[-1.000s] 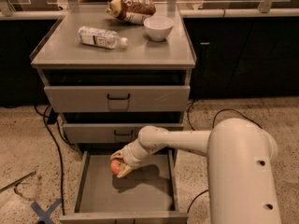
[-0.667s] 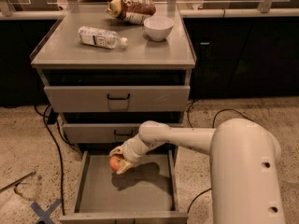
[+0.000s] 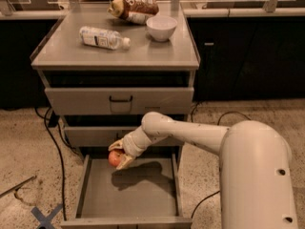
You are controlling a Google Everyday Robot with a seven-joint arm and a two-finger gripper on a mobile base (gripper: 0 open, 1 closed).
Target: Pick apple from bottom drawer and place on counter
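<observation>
Filling the near right corner is the robot's pale rounded body (image 3: 255, 175), and a blue tape cross (image 3: 45, 217) lies on the speckled floor at the near left. Between them the bottom drawer (image 3: 143, 194) stands pulled out, a grey tray with low side walls and a bare flat floor. From the body the arm (image 3: 190, 135) reaches leftward over the drawer's far half. At its end the tool (image 3: 119, 155) is clenched around the apple (image 3: 114, 158), which shows red-orange between the fingers on the tool's left side. The apple is held clear above the drawer floor, toward the back left, and a dark shadow (image 3: 138, 173) falls on the floor just beneath. A black cable (image 3: 57, 147) runs down the floor left of the cabinet. Behind the tool is the middle drawer front (image 3: 90, 136), and above it the top drawer front (image 3: 119, 100) with its black handle; both sit closed. Farther back, the bench (image 3: 143, 51) carries a clear plastic bottle (image 3: 102, 37) lying on its side at the left, a white bowl (image 3: 161, 27) upright at the right, and a brown packet (image 3: 133, 8) lying at the far edge, just behind the bowl.
</observation>
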